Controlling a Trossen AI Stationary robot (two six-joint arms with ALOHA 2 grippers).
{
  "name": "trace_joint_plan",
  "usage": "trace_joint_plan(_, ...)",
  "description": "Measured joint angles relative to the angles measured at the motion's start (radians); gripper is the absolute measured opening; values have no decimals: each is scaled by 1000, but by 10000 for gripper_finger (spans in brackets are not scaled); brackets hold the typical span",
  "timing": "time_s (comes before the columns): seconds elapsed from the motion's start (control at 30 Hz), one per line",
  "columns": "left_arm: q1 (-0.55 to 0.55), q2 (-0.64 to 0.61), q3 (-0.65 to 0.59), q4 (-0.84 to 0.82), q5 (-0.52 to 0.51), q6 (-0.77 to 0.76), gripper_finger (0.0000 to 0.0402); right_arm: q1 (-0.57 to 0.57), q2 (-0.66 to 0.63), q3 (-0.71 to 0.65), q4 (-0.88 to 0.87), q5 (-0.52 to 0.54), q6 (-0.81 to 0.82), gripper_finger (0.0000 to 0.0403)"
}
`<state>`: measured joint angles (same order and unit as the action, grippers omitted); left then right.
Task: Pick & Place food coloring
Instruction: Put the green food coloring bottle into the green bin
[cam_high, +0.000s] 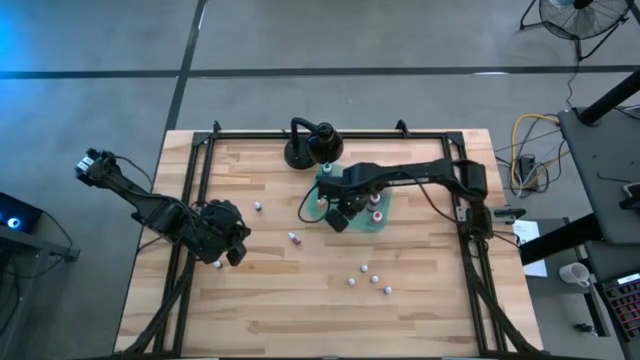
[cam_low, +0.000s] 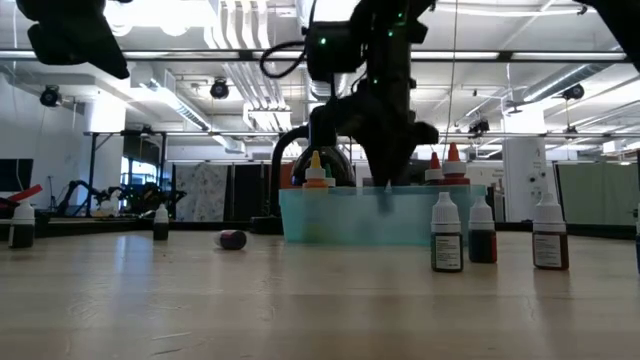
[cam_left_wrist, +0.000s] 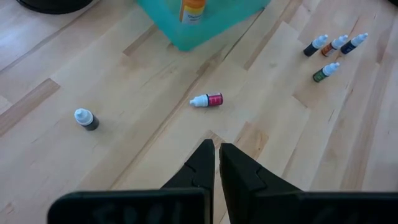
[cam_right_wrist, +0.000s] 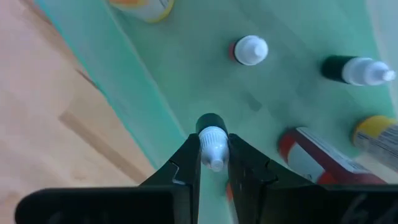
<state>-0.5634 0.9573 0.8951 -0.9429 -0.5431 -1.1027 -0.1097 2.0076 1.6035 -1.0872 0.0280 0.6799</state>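
Note:
The food coloring bottles are tiny, with white caps. Several stand in the green tray (cam_high: 382, 222): one red (cam_right_wrist: 250, 50), one dark (cam_right_wrist: 357, 70), one orange (cam_left_wrist: 193, 9). My right gripper (cam_right_wrist: 214, 158) is over the tray's near-left part, shut on a dark bottle (cam_right_wrist: 211, 122). Loose ones are on the wood. A pink-labelled one (cam_left_wrist: 207, 100) lies on its side, a dark one (cam_left_wrist: 86, 119) stands, and a group (cam_high: 370, 278) stands nearer the front. My left gripper (cam_left_wrist: 216, 158) is shut above the table's left part (cam_high: 228, 245), touching nothing. My right gripper pinches the dark bottle by its white cap (cam_right_wrist: 213, 138), between the two fingers, which come from above and point down. The bottle stays upright below the fingers, over the tray floor (cam_right_wrist: 186, 74). Whether its base rests there, I cannot tell.
A black round-based stand (cam_high: 305, 150) sits at the far edge, just behind the tray. Three bottles (cam_low: 482, 232) stand in front of the tray (cam_low: 330, 215) in the low view. Black frame rails (cam_high: 190, 200) run along the table's sides. Wood with loose bottles on it lies between the two grippers.

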Motion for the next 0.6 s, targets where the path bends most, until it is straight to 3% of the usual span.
trace_joint_plan(0.6, 0, 0, 0, 0, 0, 0, 0, -4, 66, -2, 40, 17, -51, 86)
